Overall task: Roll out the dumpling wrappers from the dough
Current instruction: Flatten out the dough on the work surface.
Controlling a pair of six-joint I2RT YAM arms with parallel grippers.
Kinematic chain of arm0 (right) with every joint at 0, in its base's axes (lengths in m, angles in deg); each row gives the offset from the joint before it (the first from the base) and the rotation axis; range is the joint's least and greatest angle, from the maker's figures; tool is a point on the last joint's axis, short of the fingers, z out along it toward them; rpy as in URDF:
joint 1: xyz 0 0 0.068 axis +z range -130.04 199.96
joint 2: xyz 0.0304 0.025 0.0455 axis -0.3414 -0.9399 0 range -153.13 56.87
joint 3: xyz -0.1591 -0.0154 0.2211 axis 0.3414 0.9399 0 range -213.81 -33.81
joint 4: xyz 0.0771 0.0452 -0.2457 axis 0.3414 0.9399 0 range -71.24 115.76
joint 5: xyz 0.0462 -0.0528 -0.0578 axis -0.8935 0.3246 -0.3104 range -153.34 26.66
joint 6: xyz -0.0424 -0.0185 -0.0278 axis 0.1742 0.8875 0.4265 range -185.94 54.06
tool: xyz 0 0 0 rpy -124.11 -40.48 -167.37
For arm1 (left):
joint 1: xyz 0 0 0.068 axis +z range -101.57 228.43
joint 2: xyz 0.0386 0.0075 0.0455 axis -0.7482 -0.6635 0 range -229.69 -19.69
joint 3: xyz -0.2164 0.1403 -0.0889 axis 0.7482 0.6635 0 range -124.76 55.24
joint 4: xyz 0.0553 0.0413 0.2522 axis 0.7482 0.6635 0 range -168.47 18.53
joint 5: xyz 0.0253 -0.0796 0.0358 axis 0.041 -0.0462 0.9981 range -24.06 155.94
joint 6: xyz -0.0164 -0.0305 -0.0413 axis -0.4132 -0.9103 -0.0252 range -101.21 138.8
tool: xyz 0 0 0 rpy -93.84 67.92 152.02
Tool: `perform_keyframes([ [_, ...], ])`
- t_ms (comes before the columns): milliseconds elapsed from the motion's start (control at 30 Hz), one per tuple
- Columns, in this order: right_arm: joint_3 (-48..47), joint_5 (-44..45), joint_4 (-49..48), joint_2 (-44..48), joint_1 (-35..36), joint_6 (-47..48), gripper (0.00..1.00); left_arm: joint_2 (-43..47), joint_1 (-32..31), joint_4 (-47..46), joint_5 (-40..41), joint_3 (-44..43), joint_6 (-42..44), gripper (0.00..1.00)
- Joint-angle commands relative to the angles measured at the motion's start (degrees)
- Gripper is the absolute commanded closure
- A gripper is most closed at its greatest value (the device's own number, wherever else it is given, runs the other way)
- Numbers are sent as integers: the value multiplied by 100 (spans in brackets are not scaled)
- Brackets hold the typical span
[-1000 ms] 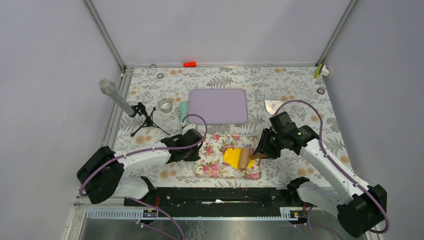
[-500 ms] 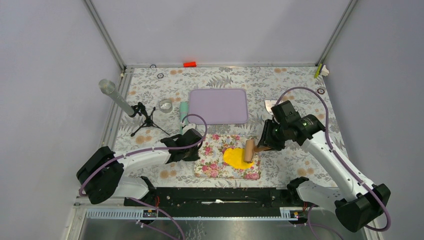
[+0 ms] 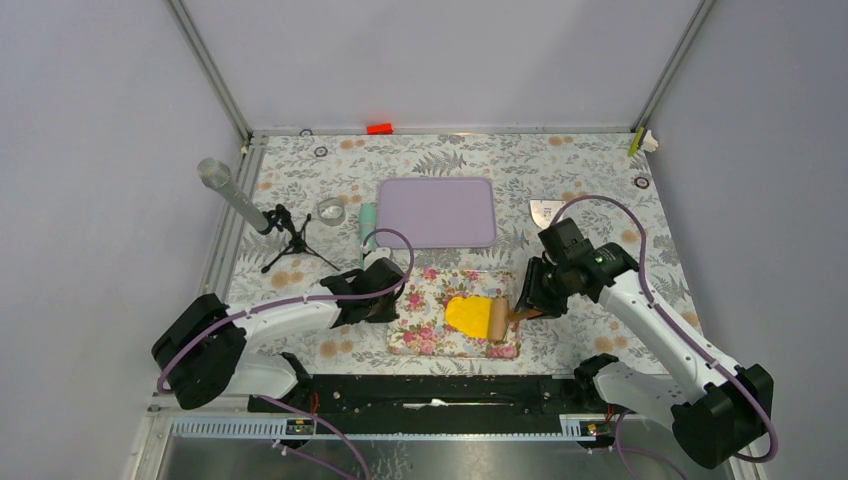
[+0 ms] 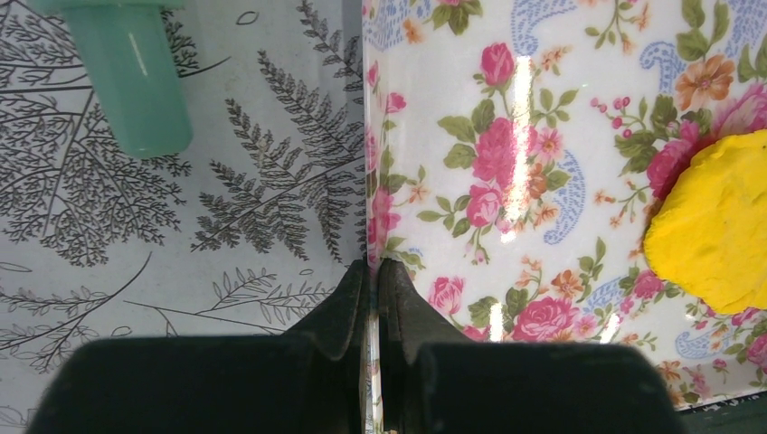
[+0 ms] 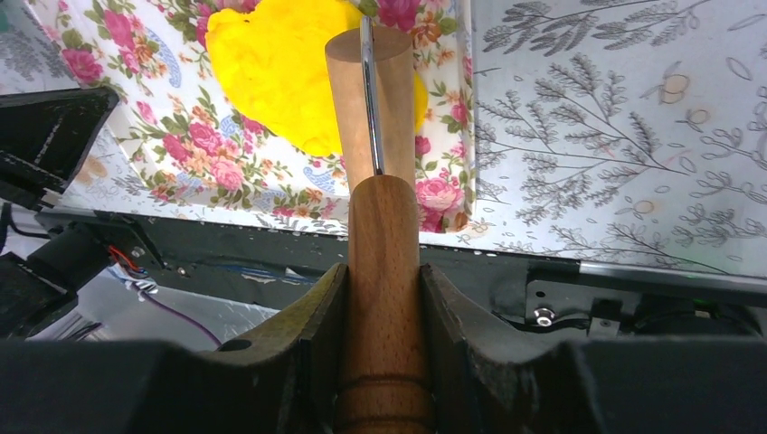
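right pincer (image 5: pixel 383 276) grips the rolling pin (image 5: pixel 371 99); press evenly across the dough (image 5: pixel 271 72) while the closed left pincer (image 4: pixel 373 271) pins the floral mat (image 4: pixel 506 136).

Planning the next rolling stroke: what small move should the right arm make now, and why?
Probably roll left across the dough. The right gripper grips the rolling pin, whose roller sits on the dough's right edge, most of it lying to the left. The left gripper pinches the mat edge, steadying it.
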Motion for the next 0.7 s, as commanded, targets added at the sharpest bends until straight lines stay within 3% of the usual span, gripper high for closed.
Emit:
perform_keyframes([
  [0, 666, 457, -232, -325, 0, -38, 100, 222, 17, 137, 372, 47, 209, 100],
  [233, 446, 277, -451, -520, 0, -61, 100, 285, 18, 66, 301, 93, 242, 100],
  [433, -395, -62, -208, -576, 61, 129, 100, 185, 18, 32, 218, 43, 314, 100],
  [667, -1676, 658, 582, -1497, 1273, 832, 100, 89, 19, 20, 218, -33, 372, 100],
])
